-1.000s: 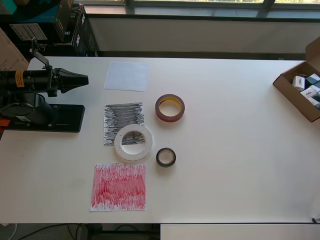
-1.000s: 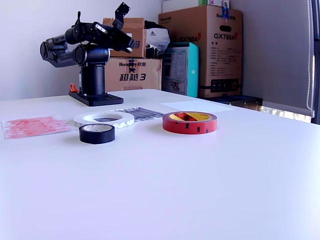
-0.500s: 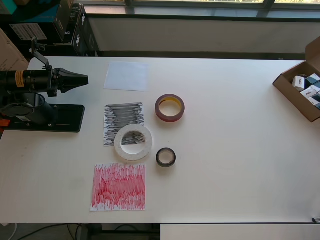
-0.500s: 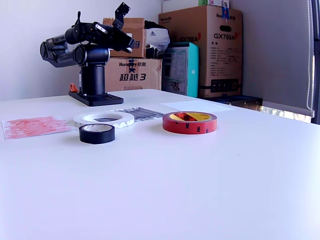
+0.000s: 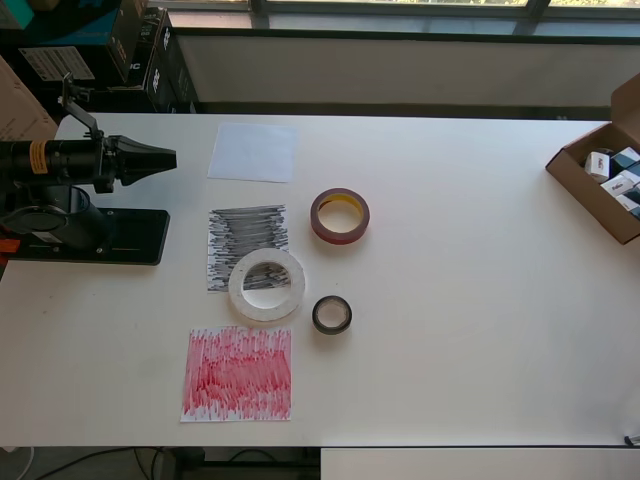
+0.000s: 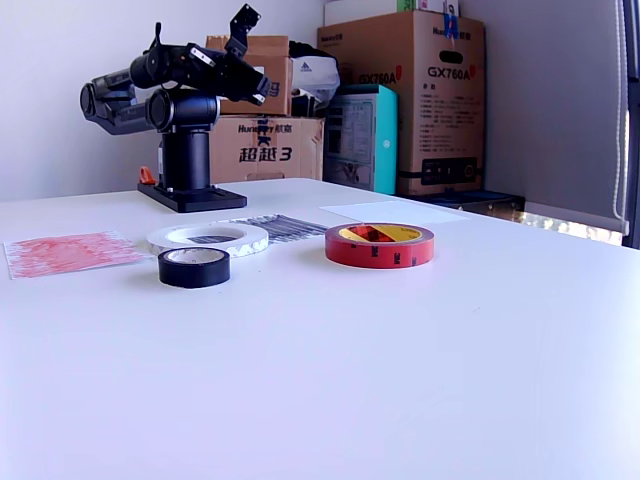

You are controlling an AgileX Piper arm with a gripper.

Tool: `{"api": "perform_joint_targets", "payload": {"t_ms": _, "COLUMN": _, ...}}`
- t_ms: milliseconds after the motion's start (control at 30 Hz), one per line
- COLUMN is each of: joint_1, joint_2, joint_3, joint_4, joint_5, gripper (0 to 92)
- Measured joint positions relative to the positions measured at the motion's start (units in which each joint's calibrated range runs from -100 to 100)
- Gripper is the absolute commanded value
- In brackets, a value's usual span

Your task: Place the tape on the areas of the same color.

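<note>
Three tape rolls lie flat near the table's middle. The wide white ring point(image 5: 267, 285) point(image 6: 208, 238) overlaps the lower right corner of the black scribbled patch point(image 5: 247, 240) point(image 6: 280, 225). The small black roll point(image 5: 332, 315) point(image 6: 194, 267) rests on bare table to the ring's right in the overhead view. Above it lies the reddish-brown roll point(image 5: 340, 216) point(image 6: 380, 245). A plain white patch point(image 5: 253, 152) point(image 6: 395, 212) and a red scribbled patch point(image 5: 238, 373) point(image 6: 65, 252) carry nothing. My gripper point(image 5: 165, 157) point(image 6: 262, 88) is shut and empty, held in the air at the overhead view's left, well apart from the rolls.
The arm's black base point(image 5: 90, 235) stands at the overhead view's left table edge. An open cardboard box point(image 5: 600, 180) with small items sits at the right edge. Stacked cartons point(image 6: 400, 90) stand beyond the table's far side in the exterior view.
</note>
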Motion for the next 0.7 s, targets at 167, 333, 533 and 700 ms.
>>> {"api": "perform_joint_targets", "payload": {"t_ms": 167, "joint_1": 0.0, "joint_2": 3.13, "joint_3": -4.08, "joint_4": 0.0, "joint_5": 0.0, "gripper": 0.5}}
{"api": "perform_joint_targets", "payload": {"t_ms": 333, "joint_1": 0.0, "joint_2": 10.13, "joint_3": -10.89, "joint_4": 0.0, "joint_5": 0.0, "gripper": 0.6}}
{"api": "perform_joint_targets", "payload": {"t_ms": 533, "joint_1": -0.84, "joint_2": 23.12, "joint_3": -22.13, "joint_4": -0.15, "joint_5": 0.0, "gripper": 0.6}}
{"api": "perform_joint_targets", "payload": {"t_ms": 700, "joint_1": -1.67, "joint_2": 37.07, "joint_3": -33.67, "joint_4": 2.41, "joint_5": 1.67, "gripper": 0.6}}
